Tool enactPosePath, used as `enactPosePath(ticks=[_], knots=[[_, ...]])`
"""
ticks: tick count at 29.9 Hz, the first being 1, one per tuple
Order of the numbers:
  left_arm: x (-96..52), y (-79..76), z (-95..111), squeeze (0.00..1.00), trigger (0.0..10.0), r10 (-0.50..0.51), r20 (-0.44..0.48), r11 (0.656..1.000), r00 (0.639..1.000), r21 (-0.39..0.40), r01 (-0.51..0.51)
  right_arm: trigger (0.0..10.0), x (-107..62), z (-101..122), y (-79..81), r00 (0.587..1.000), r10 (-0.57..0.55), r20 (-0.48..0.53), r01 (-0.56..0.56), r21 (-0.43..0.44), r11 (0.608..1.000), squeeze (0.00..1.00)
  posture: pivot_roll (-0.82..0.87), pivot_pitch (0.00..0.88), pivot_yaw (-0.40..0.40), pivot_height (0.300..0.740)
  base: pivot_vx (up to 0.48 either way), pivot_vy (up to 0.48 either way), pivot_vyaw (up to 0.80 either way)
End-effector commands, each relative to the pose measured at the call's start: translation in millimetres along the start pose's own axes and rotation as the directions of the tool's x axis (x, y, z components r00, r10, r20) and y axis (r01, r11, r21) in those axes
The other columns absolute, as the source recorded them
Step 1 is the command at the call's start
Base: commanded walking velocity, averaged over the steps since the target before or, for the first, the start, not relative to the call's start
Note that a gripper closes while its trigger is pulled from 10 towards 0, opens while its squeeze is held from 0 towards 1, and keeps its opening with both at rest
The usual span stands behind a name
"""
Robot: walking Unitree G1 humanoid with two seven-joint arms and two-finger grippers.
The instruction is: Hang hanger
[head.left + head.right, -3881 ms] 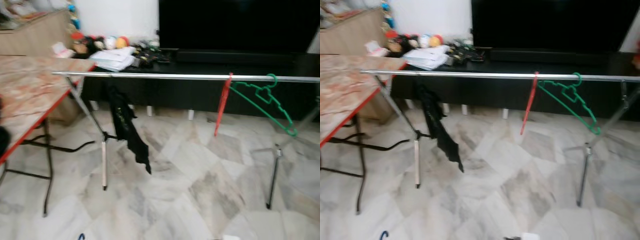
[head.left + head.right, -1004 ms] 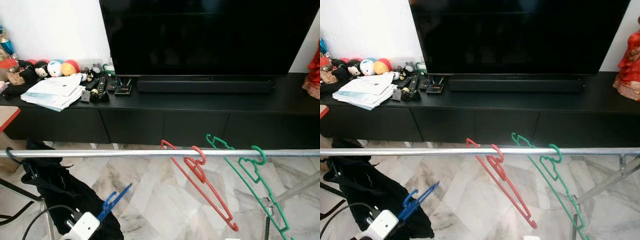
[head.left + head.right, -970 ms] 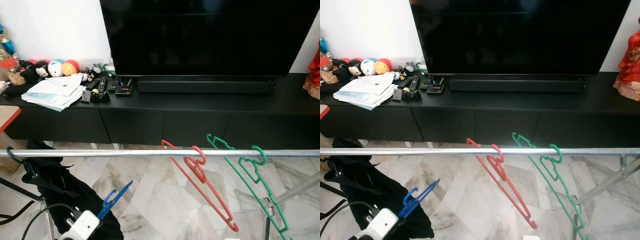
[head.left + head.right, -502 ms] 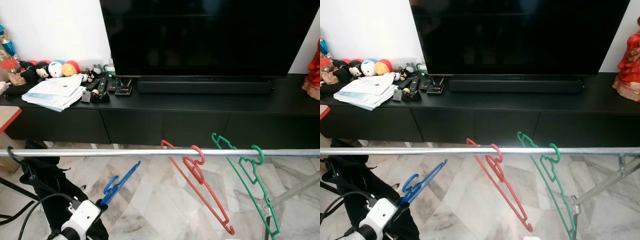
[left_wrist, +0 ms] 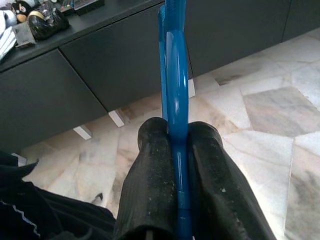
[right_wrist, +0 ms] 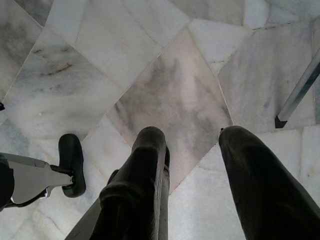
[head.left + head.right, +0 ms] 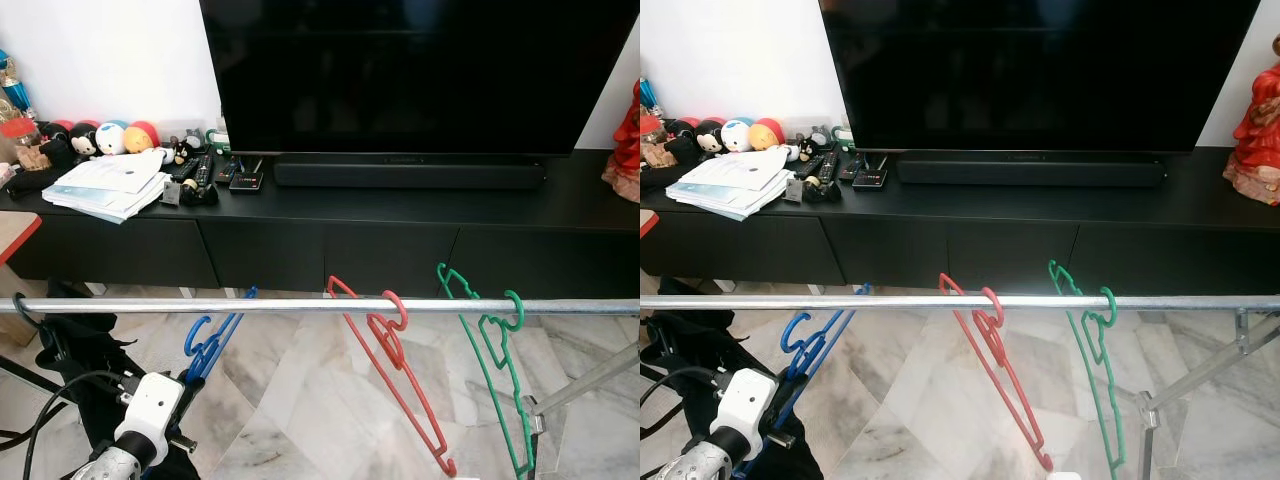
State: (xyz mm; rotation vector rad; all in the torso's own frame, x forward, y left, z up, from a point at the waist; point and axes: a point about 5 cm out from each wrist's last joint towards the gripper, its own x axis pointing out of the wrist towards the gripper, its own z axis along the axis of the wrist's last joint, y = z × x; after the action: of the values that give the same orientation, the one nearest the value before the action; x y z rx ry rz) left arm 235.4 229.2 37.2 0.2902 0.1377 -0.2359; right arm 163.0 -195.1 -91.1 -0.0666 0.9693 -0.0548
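Observation:
A blue plastic hanger (image 7: 212,343) is pinched edge-on between the fingers of my left gripper (image 5: 175,132), which is shut on it. The hanger is raised at the lower left. Its upper tip reaches the silver rail (image 7: 300,306), while its hook sits just below the rail. A red hanger (image 7: 395,385) and a green hanger (image 7: 495,380) hang from the rail further right, both tilted. My right gripper (image 6: 192,135) is open and points down at the marble floor (image 6: 165,95), holding nothing.
A black garment (image 7: 75,365) hangs at the rail's left end beside my left arm. Behind the rail stands a black TV cabinet (image 7: 330,240) with a TV (image 7: 410,70), papers (image 7: 105,185) and toys (image 7: 110,135). A rack leg (image 7: 585,375) slants at the right.
My left arm has lifted the blue hanger from low down up to the rail. The red and green hangers have swung to hang steeper. Before that, the camera came closer to the rack.

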Motion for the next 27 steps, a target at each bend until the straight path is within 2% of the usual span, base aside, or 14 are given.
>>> enactPosePath(ticks=[1,13,20,27], knots=[[-0.9,6.3,4.7,0.00,10.0,0.026,0.015,1.000,1.000,-0.017,-0.026,10.0,-0.4,-3.2,1.5,1.000,0.006,-0.016,-0.006,-0.005,1.000,0.00,-0.01,0.063,0.060,0.740,0.000,0.000,0.00],[8.2,12.5,27.6,0.00,10.0,0.050,0.098,0.998,0.994,-0.031,-0.047,10.0,-0.3,-2.7,1.0,1.000,0.004,-0.015,-0.005,-0.006,1.000,0.00,-0.01,0.068,0.058,0.740,0.000,0.000,0.00],[10.6,14.7,30.6,0.00,10.0,0.068,0.095,0.997,0.993,-0.044,-0.064,10.0,-0.3,-2.6,1.1,1.000,0.005,-0.016,-0.005,-0.004,1.000,0.00,-0.01,0.071,0.057,0.740,0.000,0.000,0.00],[20.1,14.1,29.1,0.00,10.0,0.093,0.031,0.993,0.995,-0.082,-0.090,10.0,-0.2,-2.7,1.2,1.000,0.005,-0.016,-0.005,-0.005,1.000,0.00,-0.01,0.072,0.057,0.740,0.000,0.000,0.00]])
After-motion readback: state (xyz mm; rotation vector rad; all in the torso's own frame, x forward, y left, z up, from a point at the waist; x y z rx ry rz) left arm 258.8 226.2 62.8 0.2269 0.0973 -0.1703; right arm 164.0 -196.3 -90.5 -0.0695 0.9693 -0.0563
